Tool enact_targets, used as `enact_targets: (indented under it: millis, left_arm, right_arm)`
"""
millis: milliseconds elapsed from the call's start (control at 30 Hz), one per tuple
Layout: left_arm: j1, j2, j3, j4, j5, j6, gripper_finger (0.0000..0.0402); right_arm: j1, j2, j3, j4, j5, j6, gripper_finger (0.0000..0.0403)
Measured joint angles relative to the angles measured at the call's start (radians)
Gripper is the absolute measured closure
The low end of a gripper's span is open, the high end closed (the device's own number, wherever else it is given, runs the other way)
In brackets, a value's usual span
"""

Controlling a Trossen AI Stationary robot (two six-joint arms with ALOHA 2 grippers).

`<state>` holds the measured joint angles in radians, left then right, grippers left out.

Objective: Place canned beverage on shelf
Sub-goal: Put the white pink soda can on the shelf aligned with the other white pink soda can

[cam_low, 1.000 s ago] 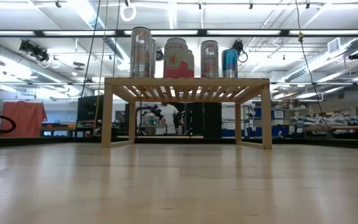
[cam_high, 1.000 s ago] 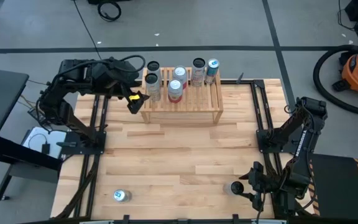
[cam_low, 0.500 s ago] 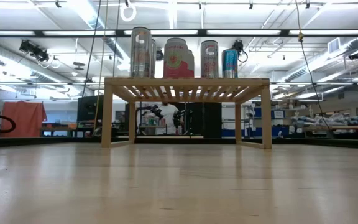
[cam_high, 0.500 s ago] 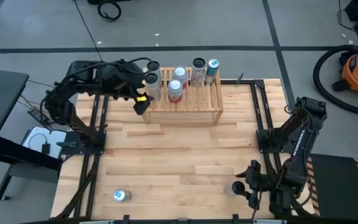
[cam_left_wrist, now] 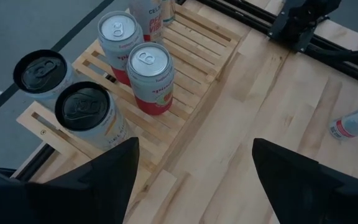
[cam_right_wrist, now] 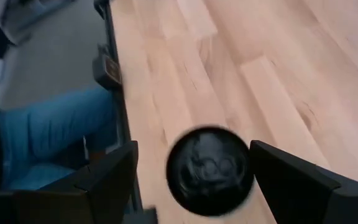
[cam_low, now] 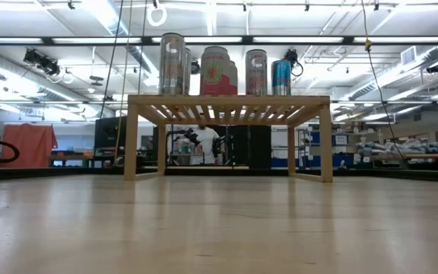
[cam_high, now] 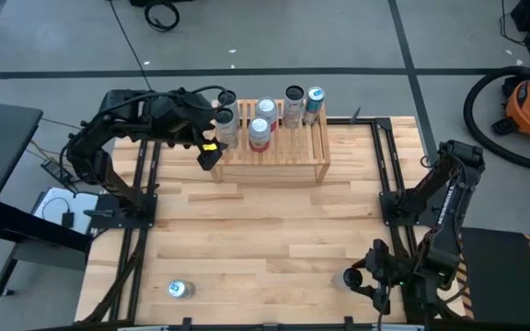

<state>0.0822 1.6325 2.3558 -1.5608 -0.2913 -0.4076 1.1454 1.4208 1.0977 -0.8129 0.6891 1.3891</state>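
The light wooden shelf [cam_high: 279, 158] stands at the table's far middle, with several cans upright on its slatted top [cam_low: 226, 99]. My left gripper [cam_high: 208, 154] is open and empty just off the shelf's left end, above the table. Its wrist view looks along the shelf [cam_left_wrist: 211, 55] and its cans [cam_left_wrist: 149, 74]. My right gripper [cam_high: 368, 279] is open at the near right. Its fingers stand on either side of an upright black-topped can [cam_right_wrist: 210, 169] without touching it. That can [cam_high: 348, 278] rests on its base on the table.
Another can [cam_high: 180, 290] sits at the table's near left. The dark arm frames [cam_high: 141, 193] run along both sides of the table. Bare wood lies between the shelf and the near edge. A person's blue-clad leg [cam_right_wrist: 48, 134] shows beyond the near edge.
My left gripper has gone a little toward the table's right edge, closer to the shelf's left end, and has then kept still. The cans and the shelf have not moved.
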Motion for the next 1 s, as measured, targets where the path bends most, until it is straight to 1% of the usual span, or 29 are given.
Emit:
enact_targets:
  millis: [100, 167, 300, 500, 667, 767, 867, 1000]
  left_arm:
    - [0.000, 0.000, 0.000, 0.000, 0.000, 0.000, 0.0086]
    - [0.000, 0.000, 0.000, 0.000, 0.000, 0.000, 0.0086]
    - [0.000, 0.000, 0.000, -0.001, 0.000, 0.000, 0.0086]
    - [0.000, 0.000, 0.000, 0.000, 0.000, 0.000, 0.0086]
    - [0.000, -0.001, 0.000, 0.000, 0.000, -0.001, 0.0086]
    - [0.000, -0.001, 0.000, 0.000, 0.000, -0.001, 0.0086]
    - [0.000, -0.001, 0.000, 0.000, 0.000, -0.001, 0.0086]
    - [0.000, -0.001, 0.000, 0.000, 0.000, -0.001, 0.0086]
  right_arm:
    - [-0.001, 0.012, -0.001, -0.038, -0.031, 0.028, 0.0085]
    - [-0.001, 0.023, -0.002, -0.046, -0.031, 0.033, 0.0085]
    - [0.000, 0.035, -0.002, -0.031, -0.062, 0.032, 0.0085]
    - [-0.001, 0.039, -0.006, -0.036, -0.065, 0.055, 0.0085]
    - [-0.002, 0.071, -0.023, -0.010, -0.088, 0.075, 0.0085]
    - [-0.002, 0.090, -0.027, 0.003, -0.083, 0.076, 0.0085]
    - [-0.002, 0.105, -0.027, 0.009, -0.055, 0.074, 0.0085]
    - [-0.010, 0.127, -0.027, 0.011, -0.056, 0.059, 0.0085]
